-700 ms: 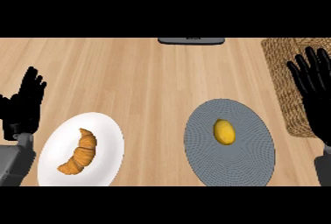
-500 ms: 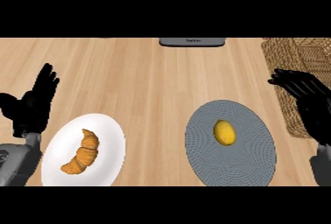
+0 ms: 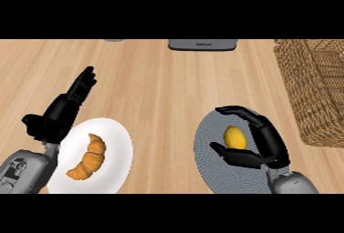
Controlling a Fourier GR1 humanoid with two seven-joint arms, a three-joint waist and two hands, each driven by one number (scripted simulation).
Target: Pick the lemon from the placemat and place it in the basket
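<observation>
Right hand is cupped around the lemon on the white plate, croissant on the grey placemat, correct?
Swapped. In the head view the right hand cups around the lemon on the grey placemat; the croissant lies on the white plate.

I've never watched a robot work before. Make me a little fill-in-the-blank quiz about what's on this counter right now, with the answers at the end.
1. The lemon lies on a round grey ____.
2. The white plate holds a ____.
3. The hand cupped around the lemon, not yet closed on it, is the robot's ____ hand.
4. The wicker basket stands at the counter's ____ side in the head view.

Missing words: placemat; croissant; right; right
</observation>
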